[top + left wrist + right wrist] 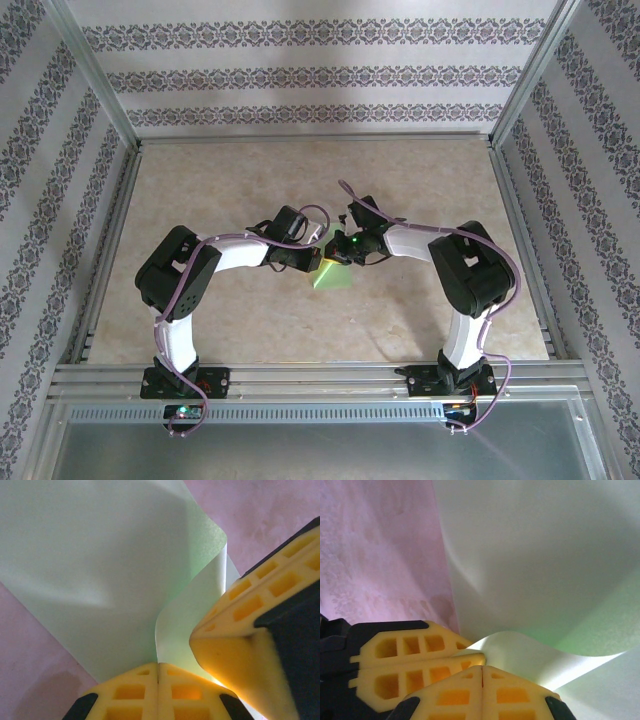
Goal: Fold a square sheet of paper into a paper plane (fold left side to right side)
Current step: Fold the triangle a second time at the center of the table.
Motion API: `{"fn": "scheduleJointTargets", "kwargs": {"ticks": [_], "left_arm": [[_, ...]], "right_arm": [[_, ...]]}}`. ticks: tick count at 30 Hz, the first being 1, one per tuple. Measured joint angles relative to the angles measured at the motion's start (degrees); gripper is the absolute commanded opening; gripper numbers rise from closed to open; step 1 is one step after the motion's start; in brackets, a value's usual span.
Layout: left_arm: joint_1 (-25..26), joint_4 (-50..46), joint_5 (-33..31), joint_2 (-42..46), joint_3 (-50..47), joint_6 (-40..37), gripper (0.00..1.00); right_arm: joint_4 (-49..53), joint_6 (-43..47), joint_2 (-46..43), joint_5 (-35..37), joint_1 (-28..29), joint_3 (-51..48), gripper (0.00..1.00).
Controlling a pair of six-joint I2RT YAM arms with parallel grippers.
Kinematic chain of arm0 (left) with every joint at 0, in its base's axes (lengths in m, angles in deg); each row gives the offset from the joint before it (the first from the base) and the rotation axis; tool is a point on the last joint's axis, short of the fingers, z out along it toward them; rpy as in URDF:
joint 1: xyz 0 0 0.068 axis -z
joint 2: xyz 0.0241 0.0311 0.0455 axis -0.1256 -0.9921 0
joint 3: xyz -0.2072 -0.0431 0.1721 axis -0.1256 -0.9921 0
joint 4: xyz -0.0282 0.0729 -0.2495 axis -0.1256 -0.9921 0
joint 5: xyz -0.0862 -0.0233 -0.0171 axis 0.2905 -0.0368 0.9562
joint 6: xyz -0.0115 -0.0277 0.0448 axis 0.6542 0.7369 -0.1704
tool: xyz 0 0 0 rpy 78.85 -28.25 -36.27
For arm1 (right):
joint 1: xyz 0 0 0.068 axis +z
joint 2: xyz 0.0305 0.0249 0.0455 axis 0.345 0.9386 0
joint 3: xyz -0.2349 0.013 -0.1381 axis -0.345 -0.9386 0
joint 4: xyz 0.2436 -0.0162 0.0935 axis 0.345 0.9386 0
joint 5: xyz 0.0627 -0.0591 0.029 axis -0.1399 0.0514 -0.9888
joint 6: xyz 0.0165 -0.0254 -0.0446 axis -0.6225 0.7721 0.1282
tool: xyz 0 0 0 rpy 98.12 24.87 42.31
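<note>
Top external view: my two arms meet near the middle of the bench [220, 180], and the square sheet of paper [335, 274] peeks out at 6 o'clock from under them. Left wrist: my left jaws are pressed together on the sheet's raised edge, which curls up toward 12 o'clock, and the right fingers [235, 655] crowd in from 4 o'clock. Right wrist: my right jaws pinch the same curled flap, with the left fingers [415, 647] at 9 o'clock.

My overhead feed is bright and even, with soft shadows on the table [300, 320]. Wrist feeds tint pink; the close yellow fingers [235, 655] blur, and the paper [530, 540] looks washed pale.
</note>
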Motion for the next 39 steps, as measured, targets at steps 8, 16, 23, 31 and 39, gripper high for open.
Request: {"fn": "scheduleJointTargets", "kwargs": {"ticks": [8,16,23,31,39], "left_arm": [[0.0,0.2,0.0,0.0,-0.1,0.0,0.00],[0.0,1.2,0.0,0.0,-0.6,0.0,0.00],[0.0,1.8,0.1,0.0,-0.9,0.0,0.00],[0.0,2.4,0.3,0.1,-1.2,0.0,0.11],[0.0,2.0,-0.6,2.3,-2.3,0.5,0.28]], "right_arm": [[0.0,0.0,0.5,0.6,0.0,0.0,0.00],[0.0,0.0,0.5,1.7,0.0,-0.1,0.00],[0.0,0.1,0.5,2.2,0.0,-0.8,0.00],[0.0,0.5,1.2,2.9,0.2,-1.1,0.00],[-1.2,1.4,1.2,3.0,0.4,-1.6,0.00]]}}
